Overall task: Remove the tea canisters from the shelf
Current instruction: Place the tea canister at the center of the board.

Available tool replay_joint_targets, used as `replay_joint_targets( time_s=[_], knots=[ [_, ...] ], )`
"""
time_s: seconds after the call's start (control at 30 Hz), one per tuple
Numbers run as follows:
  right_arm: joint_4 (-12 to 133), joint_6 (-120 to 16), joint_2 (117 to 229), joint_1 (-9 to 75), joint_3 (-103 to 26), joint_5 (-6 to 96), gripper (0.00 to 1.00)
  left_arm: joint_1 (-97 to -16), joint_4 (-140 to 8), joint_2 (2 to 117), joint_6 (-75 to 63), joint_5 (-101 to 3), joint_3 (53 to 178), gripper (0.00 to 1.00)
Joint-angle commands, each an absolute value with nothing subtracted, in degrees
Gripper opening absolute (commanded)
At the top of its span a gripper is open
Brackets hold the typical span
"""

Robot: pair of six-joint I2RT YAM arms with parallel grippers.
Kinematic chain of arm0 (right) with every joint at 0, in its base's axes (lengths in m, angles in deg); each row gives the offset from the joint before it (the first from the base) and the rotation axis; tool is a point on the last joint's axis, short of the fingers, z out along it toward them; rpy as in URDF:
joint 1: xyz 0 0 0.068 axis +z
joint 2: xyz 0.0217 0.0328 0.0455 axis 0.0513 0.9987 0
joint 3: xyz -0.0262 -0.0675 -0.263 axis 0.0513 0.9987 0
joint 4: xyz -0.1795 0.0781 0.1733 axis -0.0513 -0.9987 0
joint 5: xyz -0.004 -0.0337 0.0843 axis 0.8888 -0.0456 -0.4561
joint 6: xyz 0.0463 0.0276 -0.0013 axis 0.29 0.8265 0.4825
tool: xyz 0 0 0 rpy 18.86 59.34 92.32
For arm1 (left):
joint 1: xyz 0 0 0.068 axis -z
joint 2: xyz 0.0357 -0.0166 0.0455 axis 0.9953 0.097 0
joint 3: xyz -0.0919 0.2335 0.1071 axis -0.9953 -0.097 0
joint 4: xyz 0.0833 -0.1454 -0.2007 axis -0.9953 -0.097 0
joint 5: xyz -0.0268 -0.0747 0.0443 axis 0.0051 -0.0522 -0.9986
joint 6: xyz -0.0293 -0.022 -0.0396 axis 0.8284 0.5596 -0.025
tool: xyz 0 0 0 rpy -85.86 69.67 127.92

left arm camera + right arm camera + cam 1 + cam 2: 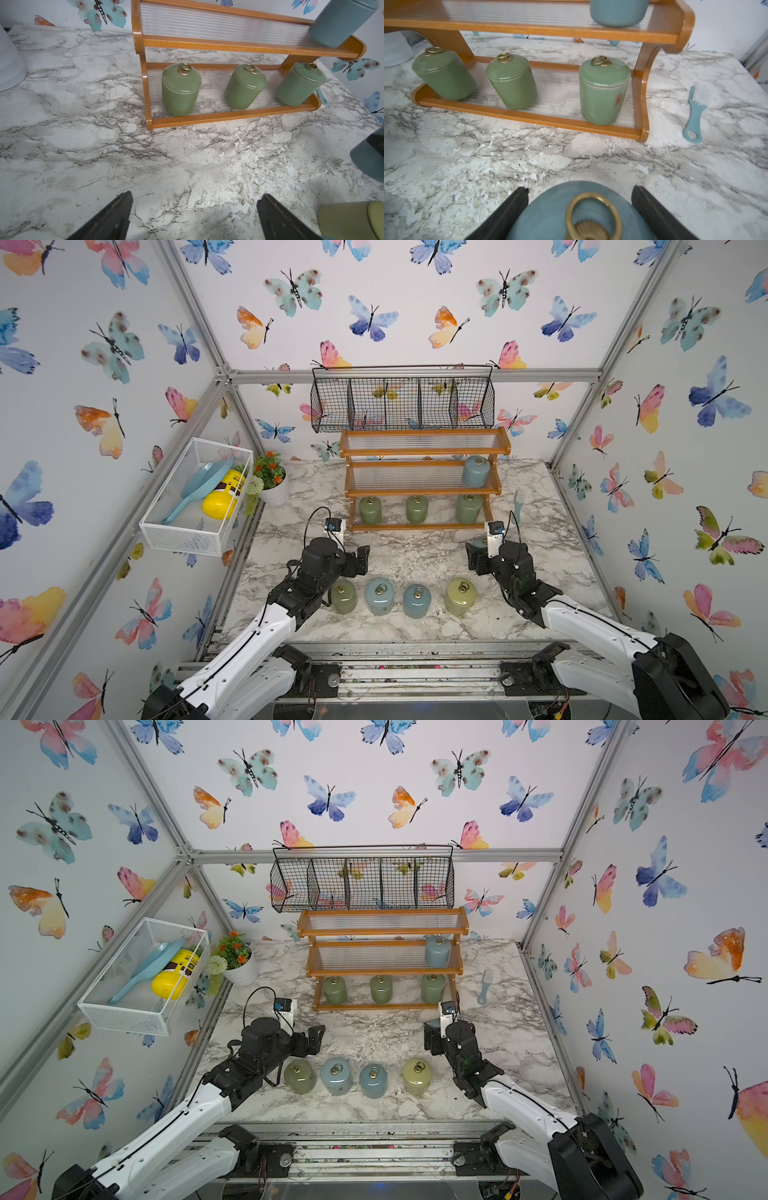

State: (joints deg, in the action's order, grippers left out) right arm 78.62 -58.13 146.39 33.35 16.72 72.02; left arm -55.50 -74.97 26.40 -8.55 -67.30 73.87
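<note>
The marble counter (415, 547) carries the shelf (424, 450) at its back edge. Three green canisters (417, 509) stand on its bottom tier and one blue canister (476, 472) at the middle tier's right end; a row of four (379, 596) lines the counter's front edge. The right fingers (517, 203) clasp a fifth canister (550, 207), blue, before the shelf; the left fingers (116, 214) gape wide and empty. The glossy jar could slip in that grip, or knock the row if set down too close.

bright, even, diffuse light; only soft, faint shadows fall on the marble desk (83, 145). the green canisters (181, 91) carry small glossy highlights. wrist views bend at their edges, and the nearest blue canister (550, 209) is blurred.
</note>
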Motion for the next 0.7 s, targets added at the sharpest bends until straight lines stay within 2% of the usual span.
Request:
replay_joint_targets(
  time_s=[0.0, 0.67],
  knots=[
    [80.4, -54.2, 143.6, 33.2, 17.9, 76.5, 0.73, -55.7, -75.7, 26.0, -9.6, -66.1, 73.9, 0.98],
    [72.6, -42.0, 144.0, 34.8, 22.1, 82.9, 0.72, -55.8, -74.6, 27.0, -10.8, -65.6, 73.4, 0.98]
  ],
)
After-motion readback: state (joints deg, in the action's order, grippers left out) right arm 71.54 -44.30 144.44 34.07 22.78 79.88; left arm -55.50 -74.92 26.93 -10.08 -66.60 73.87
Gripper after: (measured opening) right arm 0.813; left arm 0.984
